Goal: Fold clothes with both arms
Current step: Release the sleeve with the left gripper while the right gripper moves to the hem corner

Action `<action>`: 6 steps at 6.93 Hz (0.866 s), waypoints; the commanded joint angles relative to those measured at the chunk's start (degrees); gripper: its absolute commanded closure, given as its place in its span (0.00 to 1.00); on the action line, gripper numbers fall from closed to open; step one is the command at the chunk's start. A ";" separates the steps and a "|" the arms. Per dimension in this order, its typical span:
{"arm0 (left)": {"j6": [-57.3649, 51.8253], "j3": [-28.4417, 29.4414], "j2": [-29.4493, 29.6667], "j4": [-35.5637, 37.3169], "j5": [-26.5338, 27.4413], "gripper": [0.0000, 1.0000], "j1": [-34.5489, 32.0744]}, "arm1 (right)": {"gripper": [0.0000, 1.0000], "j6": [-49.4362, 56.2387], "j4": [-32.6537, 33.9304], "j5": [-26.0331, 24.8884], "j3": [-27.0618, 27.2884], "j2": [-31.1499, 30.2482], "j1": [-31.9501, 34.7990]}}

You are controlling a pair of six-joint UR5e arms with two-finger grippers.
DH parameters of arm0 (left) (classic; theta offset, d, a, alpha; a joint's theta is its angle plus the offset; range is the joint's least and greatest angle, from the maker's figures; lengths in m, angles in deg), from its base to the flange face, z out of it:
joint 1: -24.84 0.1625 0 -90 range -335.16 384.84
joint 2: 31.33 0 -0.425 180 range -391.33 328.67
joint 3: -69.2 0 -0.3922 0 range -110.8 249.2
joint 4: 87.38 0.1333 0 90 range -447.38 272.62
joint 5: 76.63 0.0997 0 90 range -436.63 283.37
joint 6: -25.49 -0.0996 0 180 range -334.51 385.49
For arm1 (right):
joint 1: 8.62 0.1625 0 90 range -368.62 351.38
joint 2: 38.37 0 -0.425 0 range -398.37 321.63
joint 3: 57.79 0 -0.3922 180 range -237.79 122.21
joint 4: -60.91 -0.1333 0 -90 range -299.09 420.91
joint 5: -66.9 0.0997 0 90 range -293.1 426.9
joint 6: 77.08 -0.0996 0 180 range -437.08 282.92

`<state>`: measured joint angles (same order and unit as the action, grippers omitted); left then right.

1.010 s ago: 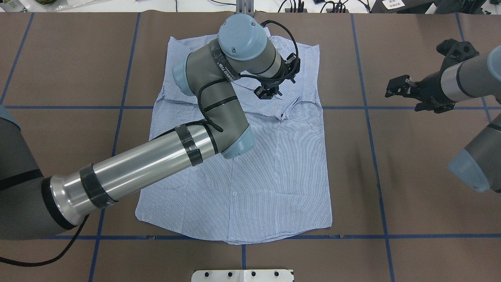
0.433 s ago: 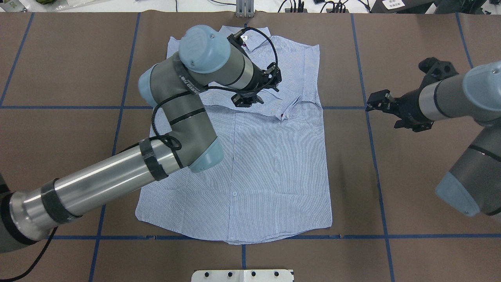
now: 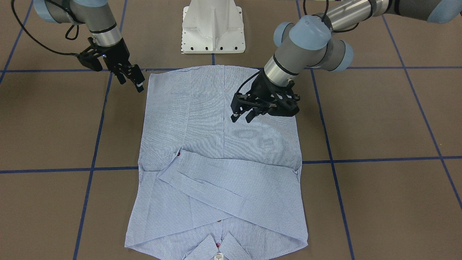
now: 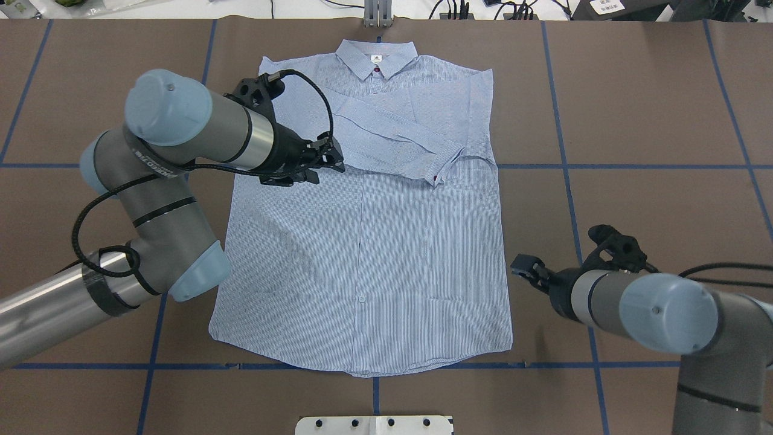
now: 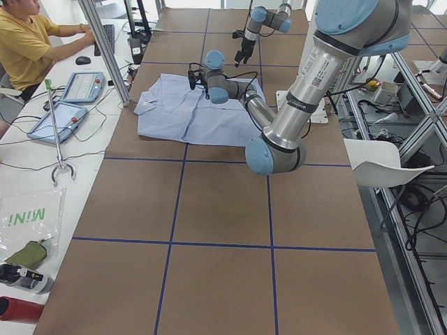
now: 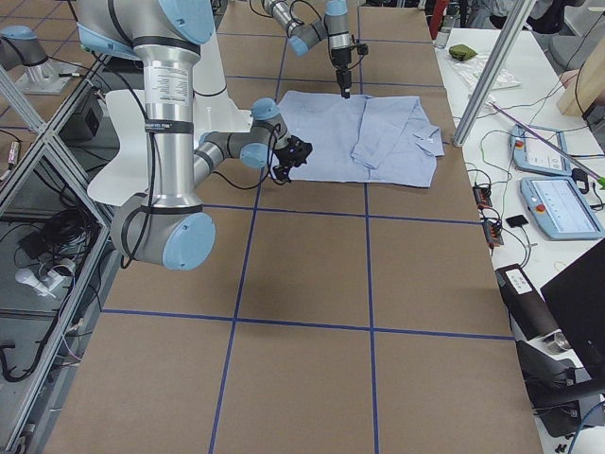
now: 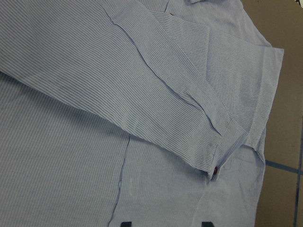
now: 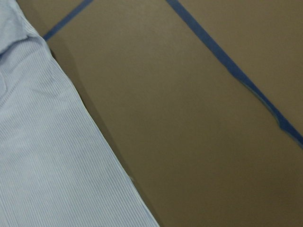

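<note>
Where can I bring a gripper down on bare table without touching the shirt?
Widest free patch: table on the robot's right of the shirt, from the right gripper to the far edge. A narrow strip lies between hem and white pedestal base. Crowded: the robot's left side, under the left arm; the left gripper hangs over the shirt.

Left fingers and right fingers both hang spread apart

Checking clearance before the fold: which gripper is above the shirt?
The left gripper hangs over the shirt; the right gripper is beside it.
</note>
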<state>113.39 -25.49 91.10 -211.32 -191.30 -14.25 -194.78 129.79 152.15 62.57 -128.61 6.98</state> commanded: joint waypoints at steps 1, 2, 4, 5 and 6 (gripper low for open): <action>-2.73 -1.47 -3.42 0.02 -3.34 0.42 -1.59 | 0.04 -9.19 7.46 -7.96 1.90 0.85 -11.17; -3.09 -1.56 -5.17 -0.41 -3.71 0.42 -2.21 | 0.03 -10.61 7.67 -8.25 1.46 1.12 -12.07; -4.23 -1.64 -5.45 -0.59 -3.19 0.42 -2.30 | 0.04 -10.88 7.76 -8.25 0.41 1.91 -12.52; -4.14 -1.21 -5.36 -0.25 -3.01 0.42 -2.13 | 0.04 -11.06 7.84 -8.25 -1.25 4.09 -12.52; -4.23 -1.12 -5.36 -0.33 -3.19 0.32 -2.13 | 0.04 -11.06 7.84 -8.17 -1.53 4.37 -12.44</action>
<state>109.26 -26.81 85.77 -211.69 -194.46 -16.42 -205.74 137.59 143.93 61.86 -125.22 -5.45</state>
